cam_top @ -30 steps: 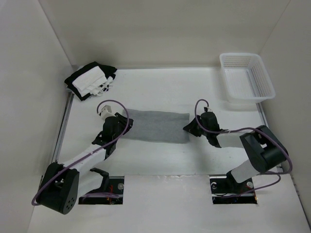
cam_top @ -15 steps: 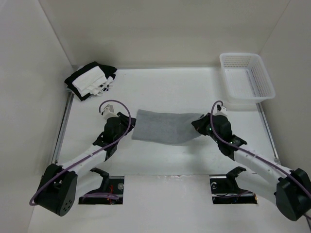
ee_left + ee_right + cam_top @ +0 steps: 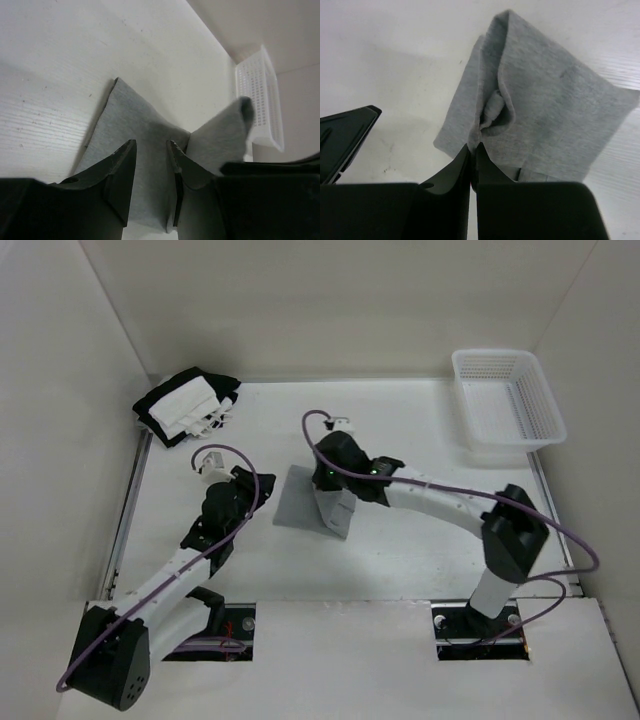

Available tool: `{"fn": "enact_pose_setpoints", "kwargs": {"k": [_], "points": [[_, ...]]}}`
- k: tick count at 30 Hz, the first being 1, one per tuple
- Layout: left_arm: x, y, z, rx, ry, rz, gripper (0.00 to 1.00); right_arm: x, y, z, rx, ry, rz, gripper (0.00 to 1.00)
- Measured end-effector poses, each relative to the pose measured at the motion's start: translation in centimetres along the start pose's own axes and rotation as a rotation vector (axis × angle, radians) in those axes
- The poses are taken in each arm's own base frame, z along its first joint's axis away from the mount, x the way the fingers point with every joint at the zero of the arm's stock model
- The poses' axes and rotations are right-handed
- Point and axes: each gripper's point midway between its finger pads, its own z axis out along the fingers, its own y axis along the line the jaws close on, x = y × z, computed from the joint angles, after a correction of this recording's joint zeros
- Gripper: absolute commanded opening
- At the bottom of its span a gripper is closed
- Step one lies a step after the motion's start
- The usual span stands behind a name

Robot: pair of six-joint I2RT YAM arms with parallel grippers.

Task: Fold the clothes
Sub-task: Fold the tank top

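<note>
Your white tabletop (image 3: 420, 540) is the biggest thing here. Your right arm (image 3: 440, 502) reaches far across it to the left, and your left arm (image 3: 175, 565) comes up from the near left corner.

The clothes (image 3: 298, 502) are one grey knit piece, lying in the middle of the tabletop, a little to the left. A white basket (image 3: 495, 352) sits at the far right corner. A black-and-white bundle (image 3: 185, 402) sits at the far left corner.

Your right gripper (image 3: 474, 150) is pressed together, pinching a fold of the clothes and holding it up. Your left gripper (image 3: 151, 144) is spread apart just to the left of the clothes, with grey cloth showing in the gap.

A second ago the clothes lay in a long strip, and your right gripper was at the right end. Now that end has been carried over to the left, so the clothes look short. Your left gripper has stayed by the left edge.
</note>
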Motion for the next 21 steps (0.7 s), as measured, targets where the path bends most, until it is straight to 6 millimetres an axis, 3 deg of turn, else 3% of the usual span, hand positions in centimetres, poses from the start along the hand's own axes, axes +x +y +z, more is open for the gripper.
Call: {"fn": "enact_pose_setpoints", "kwargs": {"k": [3,8,13,17,20,21], "points": [[-1.0,-0.2,-0.3,0.016,-0.021,-0.015,0.29,1.1,2.5,3.0,0.012,0.059,-0.048,0.06],[-3.6,0.2,-1.2,0.029,-0.084,-0.047,0.29,3.5,5.0,7.6,0.024,0.121,-0.059,0.36],[-5.3,0.4,-1.8,0.034,-0.127,-0.062,0.30,5.8,4.9,7.9,-0.003,0.169,-0.013,0.44],[-3.9,0.4,-1.5,0.031,-0.079,-0.055,0.30,5.6,3.8,4.5,-0.058,0.139,0.032,0.38],[-1.0,-0.2,-0.9,0.034,0.009,-0.029,0.29,3.8,2.7,1.2,-0.104,0.075,0.069,0.09],[0.1,-0.5,-0.7,0.038,0.042,-0.016,0.28,2.9,2.3,0.6,-0.115,0.047,0.087,0.04]]}}
